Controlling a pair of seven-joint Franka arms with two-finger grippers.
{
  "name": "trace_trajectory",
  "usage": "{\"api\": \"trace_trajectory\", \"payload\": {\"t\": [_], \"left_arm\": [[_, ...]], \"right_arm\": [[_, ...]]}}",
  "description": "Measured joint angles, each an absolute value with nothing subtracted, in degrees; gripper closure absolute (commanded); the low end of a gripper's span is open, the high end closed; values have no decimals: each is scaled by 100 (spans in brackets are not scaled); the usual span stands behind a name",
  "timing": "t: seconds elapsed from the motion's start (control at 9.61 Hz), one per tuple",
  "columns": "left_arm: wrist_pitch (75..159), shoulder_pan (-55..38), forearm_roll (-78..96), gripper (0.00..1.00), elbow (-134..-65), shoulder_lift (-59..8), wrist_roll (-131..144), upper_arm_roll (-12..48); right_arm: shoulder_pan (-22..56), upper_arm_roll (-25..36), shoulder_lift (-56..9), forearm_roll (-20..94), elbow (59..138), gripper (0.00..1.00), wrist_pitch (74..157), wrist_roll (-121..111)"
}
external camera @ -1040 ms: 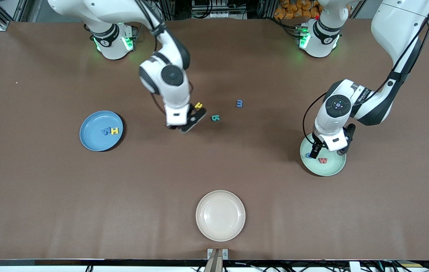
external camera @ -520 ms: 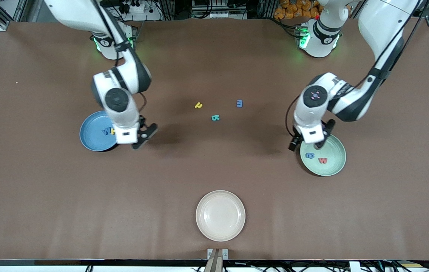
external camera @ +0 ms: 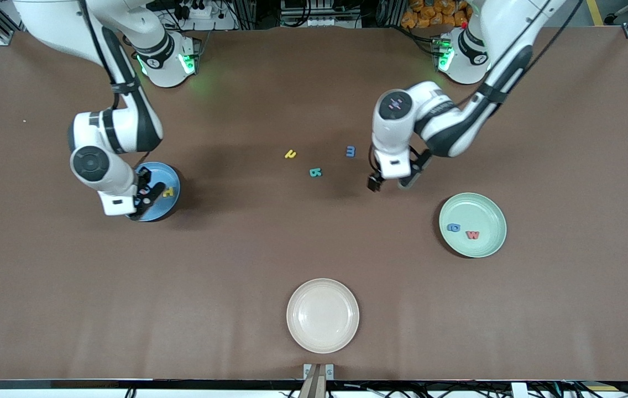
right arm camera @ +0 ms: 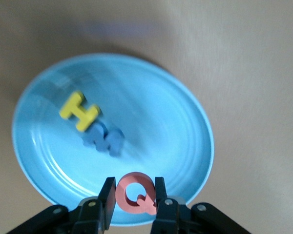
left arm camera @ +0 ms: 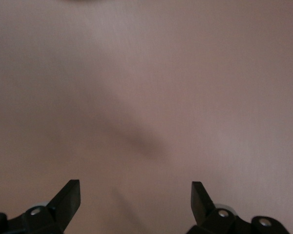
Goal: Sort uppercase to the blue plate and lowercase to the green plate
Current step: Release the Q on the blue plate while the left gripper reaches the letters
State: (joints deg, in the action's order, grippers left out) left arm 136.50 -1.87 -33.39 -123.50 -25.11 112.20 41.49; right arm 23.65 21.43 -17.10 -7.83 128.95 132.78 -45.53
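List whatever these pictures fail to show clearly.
- Blue M: smeared by blur in the right wrist view; hidden under the right arm in the front view.
- Red Q: pinched by the right tool above the blue plate; hard to see in the front view.
- Left tool: open, only fingertips inside the left wrist view.

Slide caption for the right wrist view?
Right gripper shut on red Q over blue plate holding yellow H and blue M.

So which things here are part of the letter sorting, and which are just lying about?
In the job:
- right gripper, shut on red Q over blue plate
- yellow H and blue M on that plate
- green plate holding blue a and red w
- loose yellow letter, teal R, blue m
- left gripper, open, over bare table

Lying about:
- cream plate
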Motion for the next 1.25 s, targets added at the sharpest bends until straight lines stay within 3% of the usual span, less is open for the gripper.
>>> {"api": "trace_trajectory", "payload": {"t": [0.1,0.21,0.73,1.25], "left_arm": [[13646,-476,-3339,0,-12353,-2521,11206,4157],[13641,-757,-3339,0,-12357,-2537,11082,4160],[13592,-1110,-3338,0,-12553,-2703,8290,4123],[13783,-943,-3338,0,-12559,-2744,6377,4113]], "right_arm": [[2302,2144,-1713,-783,12987,27,13330,-4585],[2301,2140,-1718,-777,13055,23,13355,-4584],[2372,1922,-1719,135,13093,24,13361,-4502],[2732,546,-1699,386,12811,31,13480,-2013]]}}
